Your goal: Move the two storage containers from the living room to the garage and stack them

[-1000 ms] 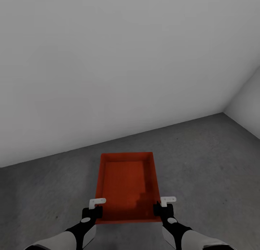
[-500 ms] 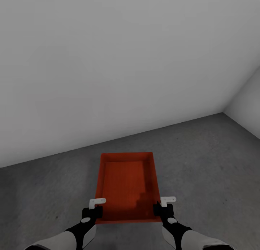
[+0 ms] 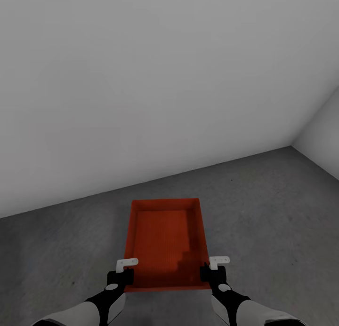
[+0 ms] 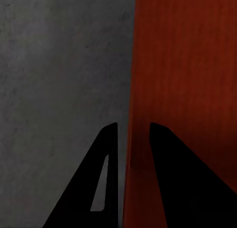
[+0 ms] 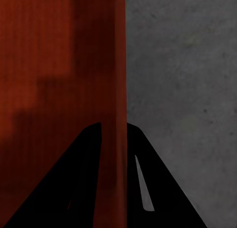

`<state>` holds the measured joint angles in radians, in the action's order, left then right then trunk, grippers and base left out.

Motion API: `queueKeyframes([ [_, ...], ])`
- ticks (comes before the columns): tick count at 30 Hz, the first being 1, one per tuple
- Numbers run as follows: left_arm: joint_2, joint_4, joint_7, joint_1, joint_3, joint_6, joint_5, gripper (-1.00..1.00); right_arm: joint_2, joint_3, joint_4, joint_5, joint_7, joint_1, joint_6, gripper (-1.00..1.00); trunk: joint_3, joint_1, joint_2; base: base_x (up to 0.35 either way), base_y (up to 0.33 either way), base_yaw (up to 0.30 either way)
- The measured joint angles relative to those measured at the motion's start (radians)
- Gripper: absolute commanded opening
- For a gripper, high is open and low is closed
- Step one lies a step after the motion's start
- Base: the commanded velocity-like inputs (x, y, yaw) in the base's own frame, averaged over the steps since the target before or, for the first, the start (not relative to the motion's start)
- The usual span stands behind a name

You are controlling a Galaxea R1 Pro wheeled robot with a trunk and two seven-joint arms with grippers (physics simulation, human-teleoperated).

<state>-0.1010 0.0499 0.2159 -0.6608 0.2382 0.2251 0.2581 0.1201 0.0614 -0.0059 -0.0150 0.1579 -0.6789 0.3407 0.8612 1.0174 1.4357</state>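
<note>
Orange-red and open-topped, a bin [image 3: 165,243] sits in the lower middle of the head view, its long axis running away from the camera toward a grey wall [image 3: 141,81]. Its inside shows a fine ribbed bottom, with a stepped dark shadow across the near right part. Whether it rests on the floor [image 3: 273,208] or is held just above it cannot be told.

The left gripper [image 3: 123,273] is at the bin's near left corner, in the lower left of the head view, and the right gripper [image 3: 212,270] is at the near right corner. In the left wrist view, the left gripper [image 4: 133,134] has one dark finger [image 4: 98,178] outside the bin's thin side wall [image 4: 132,90] and the other over the red inside, so the jaws straddle that wall at a narrow spread, closed on it. The right wrist view shows the same: the right gripper [image 5: 114,132] has its two fingers on either side of the bin's right wall [image 5: 121,65], pinching it.

Around the bin lies dark grey, rough concrete floor, filling the lower part of the head view. The wall meets the floor along a slanted line rising to the right, and a second wall [image 3: 322,138] closes a corner at the right edge of the frame.
</note>
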Motion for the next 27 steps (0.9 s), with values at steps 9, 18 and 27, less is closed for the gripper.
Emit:
queueKeyframes([
  [9, 0.0, 0.0, 0.0, 0.0, 0.0, 0.0, 0.0, -1.0, 0.0, 0.001, 0.0, 0.001, 0.0, 0.0, 0.0, -1.0, 0.006, 0.008, 0.014, 0.0, 0.0, 0.0],
  [18, 0.0, 0.0, 0.0, 0.0, 0.0, 0.0, 0.0, -1.0, 0.0, 0.0, 0.0, 0.0, 0.0, 0.0, 0.0, -1.0, 0.022, 0.027, 0.049, 0.0, 0.0, 0.0],
  [27, 0.0, 0.0, 0.0, 0.0, 0.0, 0.0, 0.0, -1.0, 0.0, 0.001, 0.0, 0.001, 0.0, 0.0, 0.0, -1.0, 0.041, 0.05, 0.091, 0.0, 0.0, 0.0],
])
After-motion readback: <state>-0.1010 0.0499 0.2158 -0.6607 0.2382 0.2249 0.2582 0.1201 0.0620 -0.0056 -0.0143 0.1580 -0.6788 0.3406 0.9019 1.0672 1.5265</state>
